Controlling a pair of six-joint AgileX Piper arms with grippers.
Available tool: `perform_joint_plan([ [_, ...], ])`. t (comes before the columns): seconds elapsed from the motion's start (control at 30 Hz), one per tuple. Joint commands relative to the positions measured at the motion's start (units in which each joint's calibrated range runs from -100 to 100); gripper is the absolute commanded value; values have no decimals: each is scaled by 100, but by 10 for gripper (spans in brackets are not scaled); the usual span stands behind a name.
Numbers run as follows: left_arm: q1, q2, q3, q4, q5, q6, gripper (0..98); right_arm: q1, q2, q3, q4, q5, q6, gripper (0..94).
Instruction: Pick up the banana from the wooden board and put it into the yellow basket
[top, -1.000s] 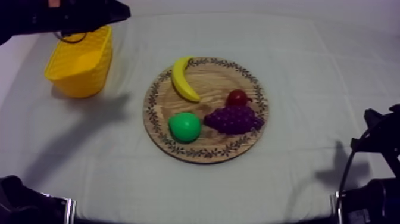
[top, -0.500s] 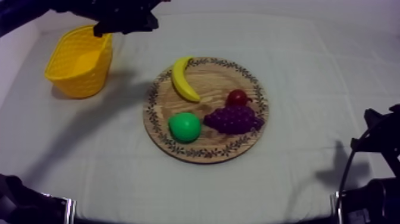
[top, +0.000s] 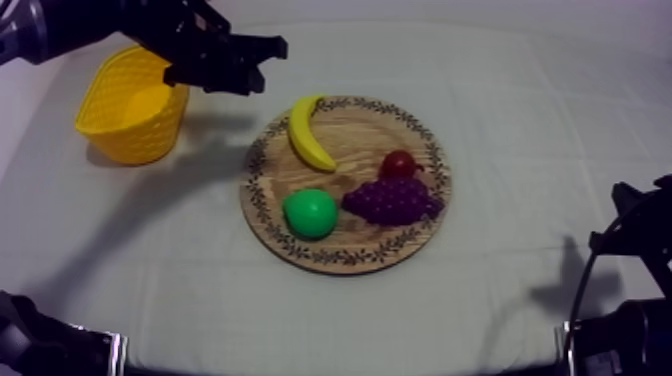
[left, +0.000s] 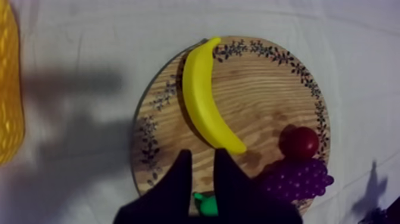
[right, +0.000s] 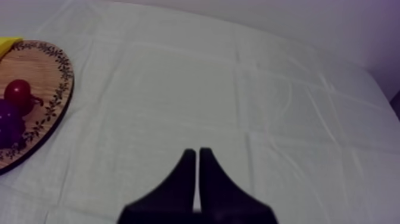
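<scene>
Black left claw (top: 268, 64) moved from basket (top: 128, 142) toward banana (top: 308, 135).

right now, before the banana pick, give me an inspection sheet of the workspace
surface: grey-white cloth, creased
job's things: banana lies on the wooden board, at the side nearest the yellow basket; the basket stands upright, apart from the board
clutter: pear, grapes and small red fruit on the board
grippers: left gripper open, hovers between basket and board; right gripper shut, over bare cloth
cables: nothing seen on the cloth
surroundings: nothing seen
</scene>
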Motion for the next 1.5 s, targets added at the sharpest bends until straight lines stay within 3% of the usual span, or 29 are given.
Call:
perform_joint_plan([
  [0.0, 1, 7, 55, 123, -30, -119, 216, 1, -2, -3, 1, 7, -1, 3],
  [0.13, 36, 19, 184, 265, -125, -274, 445, 1, -2, -3, 1, 7, -1, 3],
  [0.2, 64, 24, 221, 300, -170, -311, 511, 1, -2, -3, 1, 7, -1, 3],
  [0.37, 216, 34, 257, 166, -271, -96, 618, 1, -2, -3, 1, 7, -1, 3],
  [0.7, 295, 255, 163, 83, -254, 260, 644, 1, -2, -3, 1, 7, -1, 3],
  [0.87, 497, 555, -321, -342, 243, 898, 644, 1, -2, -3, 1, 7, -2, 3],
  [0.97, 593, 813, -744, -501, 666, 1251, 644, 1, -2, -3, 1, 7, 0, 3],
  [1.2, 561, 1562, -1377, -543, 1418, 1675, 643, 1, -2, -3, 1, 7, 0, 3],
  [1.47, 538, 2371, -2138, -546, 2055, 1742, 644, 1, -2, -3, 1, 7, -1, 3],
])
